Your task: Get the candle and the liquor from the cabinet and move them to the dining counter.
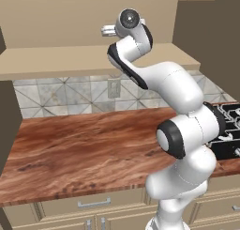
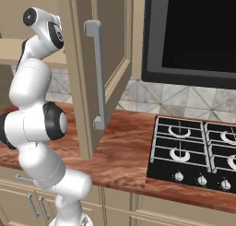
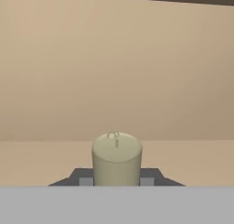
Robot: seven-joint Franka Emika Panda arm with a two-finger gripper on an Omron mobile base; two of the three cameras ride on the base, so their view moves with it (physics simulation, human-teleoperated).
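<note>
Candle [image 3: 117,158] sits closest to your hand cam, dead centre at the bottom, seen from its top end: pale olive-grey cylinder w/ a small wick mark on the top face. Dark finger tips [image 3: 151,176] show tight against it on both sides, so your gripper [image 3: 117,179] is closed on the candle. Holder not visible from this angle.

Behind the candle you have the tan shelf and back wall of the cabinet [image 3: 117,72]; dark strip along the top edge of that view.

Left base view: your arm [image 1: 180,130] rises from lower right, bends up and reaches into the open cabinet [image 1: 93,60] above the shelf edge. Wrist end [image 1: 126,22] is up at shelf level; candle itself can't be made out there.

Right base view: open door [image 2: 101,59] w/ long silver handle [image 2: 97,73] stands just right of the arm [image 2: 37,123]. Hob [image 2: 193,151] w/ knobs sits on the wood countertop [image 2: 124,146], well right of the arm; black panel [image 2: 193,31] above it. Tiled backsplash [image 1: 65,95] behind the countertop, outlet [image 1: 114,88] on it.

Liquor: can't tell where it is.
</note>
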